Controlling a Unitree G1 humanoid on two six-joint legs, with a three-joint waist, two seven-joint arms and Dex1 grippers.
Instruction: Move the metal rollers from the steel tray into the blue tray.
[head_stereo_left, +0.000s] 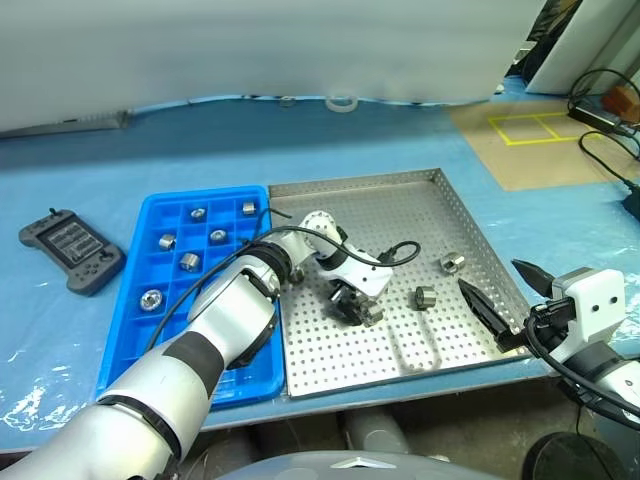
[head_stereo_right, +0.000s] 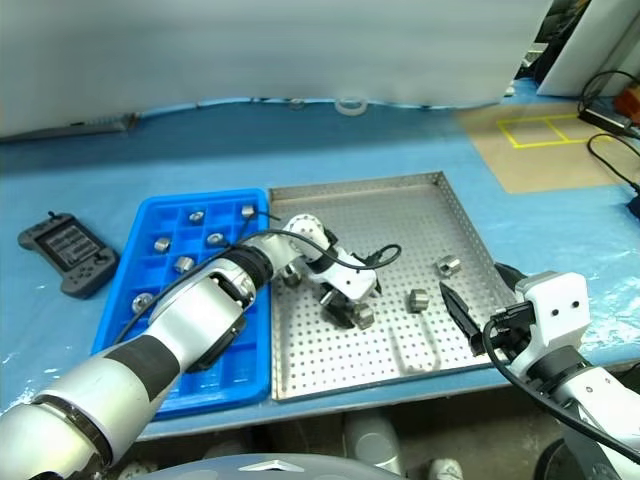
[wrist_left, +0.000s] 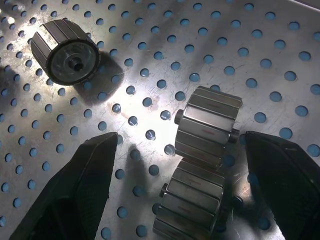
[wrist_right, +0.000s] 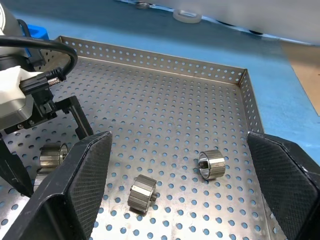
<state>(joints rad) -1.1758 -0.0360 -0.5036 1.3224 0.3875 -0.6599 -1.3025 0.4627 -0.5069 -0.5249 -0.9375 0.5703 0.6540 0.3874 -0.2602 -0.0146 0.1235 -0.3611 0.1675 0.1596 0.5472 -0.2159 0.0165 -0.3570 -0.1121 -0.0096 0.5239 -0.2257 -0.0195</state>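
4 metal rollers (head_stereo_left: 424, 297) are left in the steel tray (head_stereo_left: 455, 213); 7 sit in the blue tray (head_stereo_left: 130, 345) beside it. The left gripper (wrist_left: 180, 150), spread wide, straddles 2 touching rollers. Probably heavy and slick, so best pinched across the fluted sides. The right gripper (head_stereo_left: 500, 300) is wide too, holding nothing.

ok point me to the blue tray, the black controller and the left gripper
blue tray (head_stereo_left: 128, 330), left eye view, on its bare near-left rim.
black controller (head_stereo_left: 70, 250), left eye view, on the middle of its body.
left gripper (wrist_left: 190, 165), left wrist view, midway between its open fingertips, over two rollers lying side by side.
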